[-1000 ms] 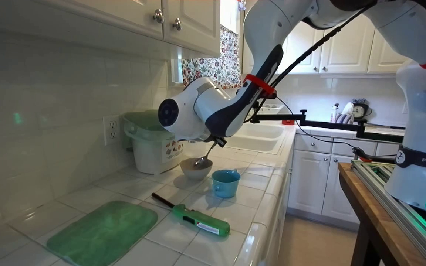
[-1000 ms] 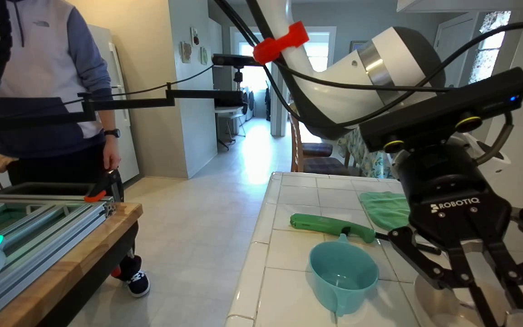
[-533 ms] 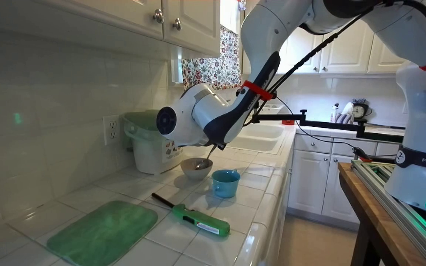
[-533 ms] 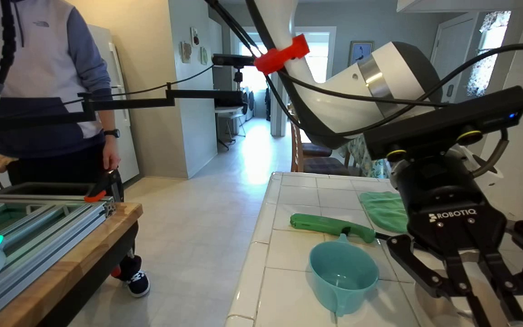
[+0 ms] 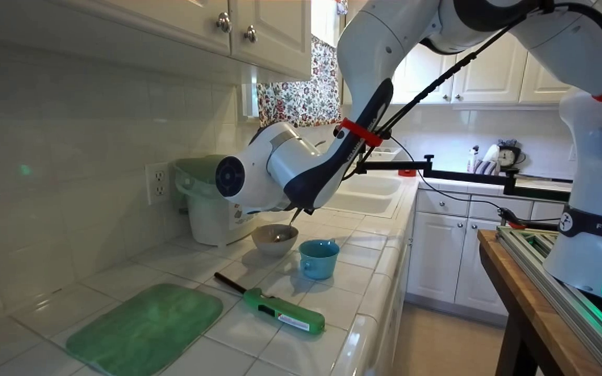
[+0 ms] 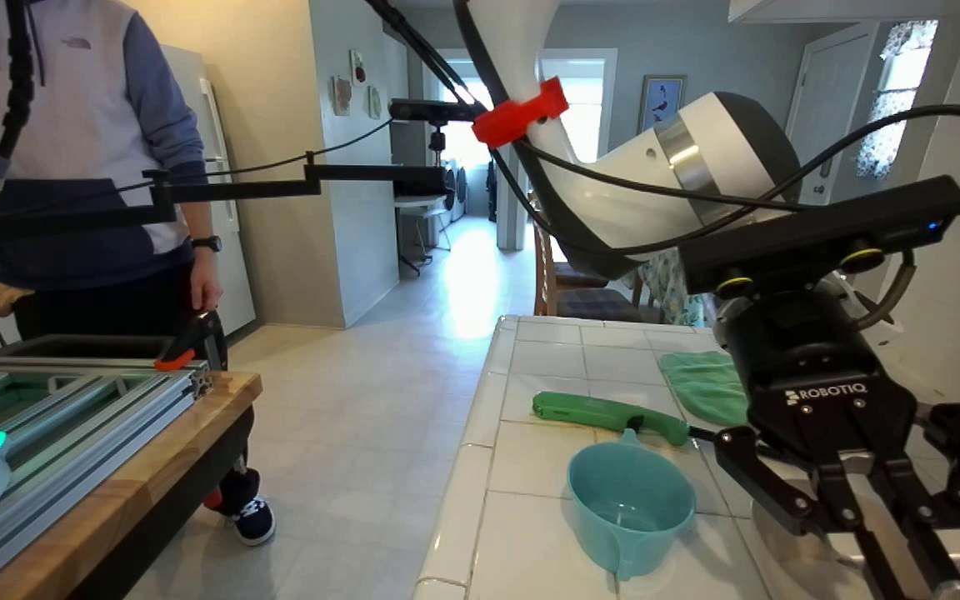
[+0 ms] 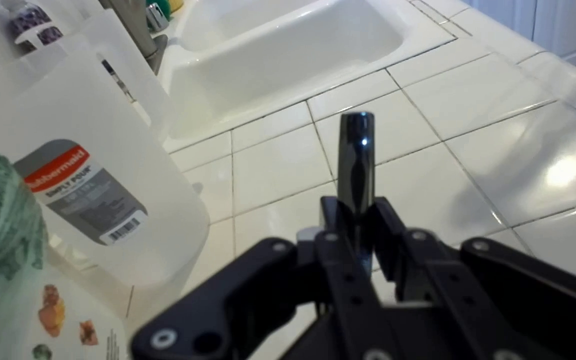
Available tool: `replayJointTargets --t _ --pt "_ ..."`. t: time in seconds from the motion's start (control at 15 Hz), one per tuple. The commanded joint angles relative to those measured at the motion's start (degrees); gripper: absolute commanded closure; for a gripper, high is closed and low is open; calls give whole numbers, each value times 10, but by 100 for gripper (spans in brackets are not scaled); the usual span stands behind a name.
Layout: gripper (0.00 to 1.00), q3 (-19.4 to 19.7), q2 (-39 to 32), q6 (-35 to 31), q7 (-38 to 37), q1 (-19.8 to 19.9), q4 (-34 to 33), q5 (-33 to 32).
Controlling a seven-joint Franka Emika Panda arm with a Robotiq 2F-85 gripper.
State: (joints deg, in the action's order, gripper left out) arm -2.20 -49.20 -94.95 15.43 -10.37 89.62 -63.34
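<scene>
Silvery metal glints in the end effector (image 7: 359, 220), whose nearly closed jaws hold a spoon (image 7: 356, 165) by its handle, the spoon's head inside a pale bowl (image 5: 272, 247) below. Over the past second the end effector has dipped and the bowl has shifted slightly on the counter (image 5: 217, 360), a change that suggests the spoon presses against it and reaches farther in. Below the end effector, off to one side, a blue cup (image 6: 630, 504) stands near a green utility lighter (image 5: 285, 312).
</scene>
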Motion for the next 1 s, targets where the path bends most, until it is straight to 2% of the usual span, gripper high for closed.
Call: replayJointTargets --t 0.0,0.93 --pt "95 -16 -16 -11 45 15 -24 0" --pt "95 -26 -35 -64 104 30 -44 18"
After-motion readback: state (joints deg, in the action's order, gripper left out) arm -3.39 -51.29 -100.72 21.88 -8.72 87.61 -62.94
